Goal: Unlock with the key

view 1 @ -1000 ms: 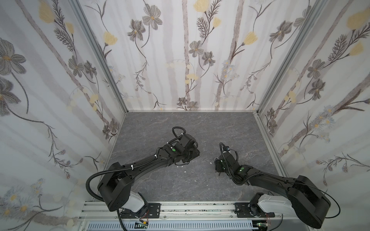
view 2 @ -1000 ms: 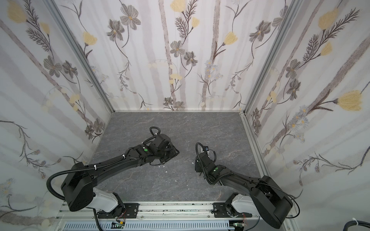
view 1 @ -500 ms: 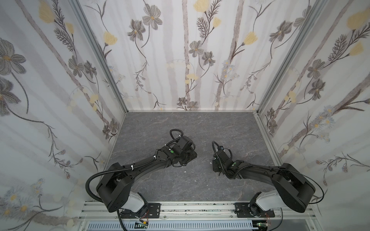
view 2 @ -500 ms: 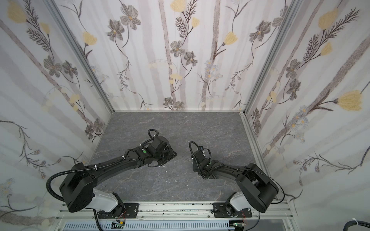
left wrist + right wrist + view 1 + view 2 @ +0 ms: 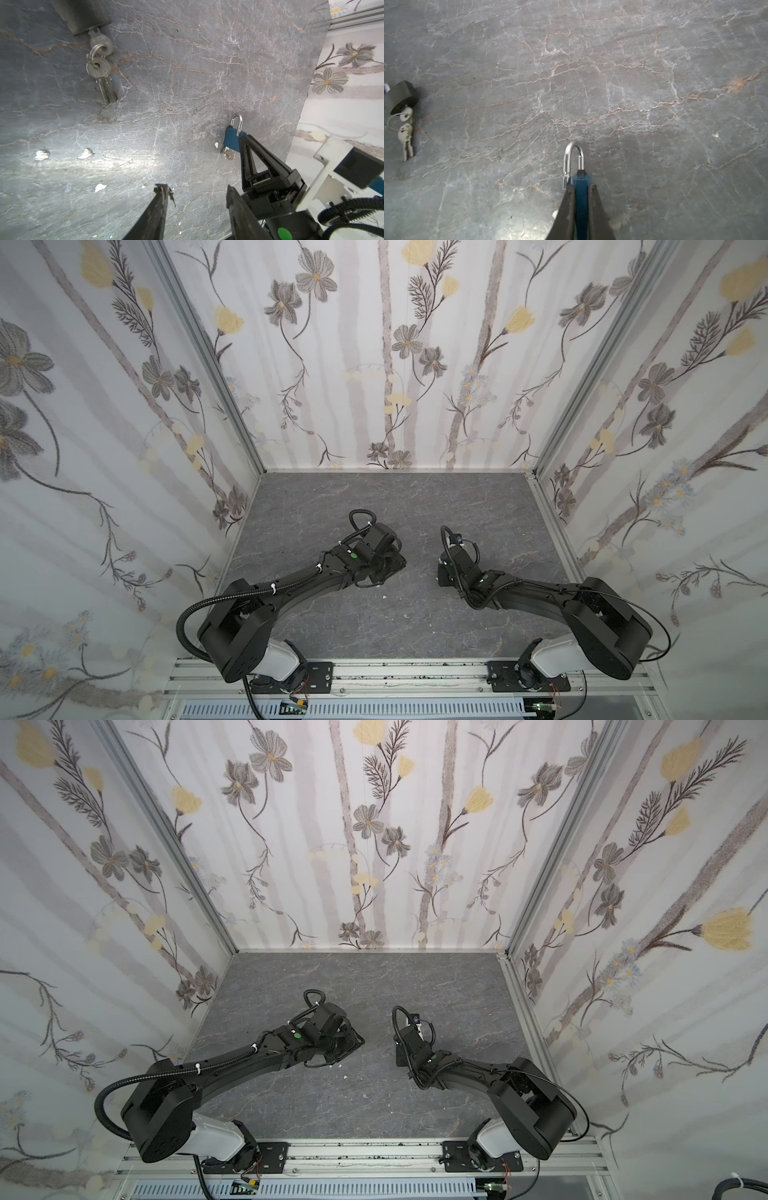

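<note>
Blue padlock [image 5: 231,140], silver shackle [image 5: 573,158], key [image 5: 228,154] in its base, on grey tabletop [image 5: 187,83]

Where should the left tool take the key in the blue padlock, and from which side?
I'd grip the key by its flat round head, sticking from the blue padlock opposite the shackle. Come from that end, squeezing its flat faces; the right tool clamps the body.
</note>
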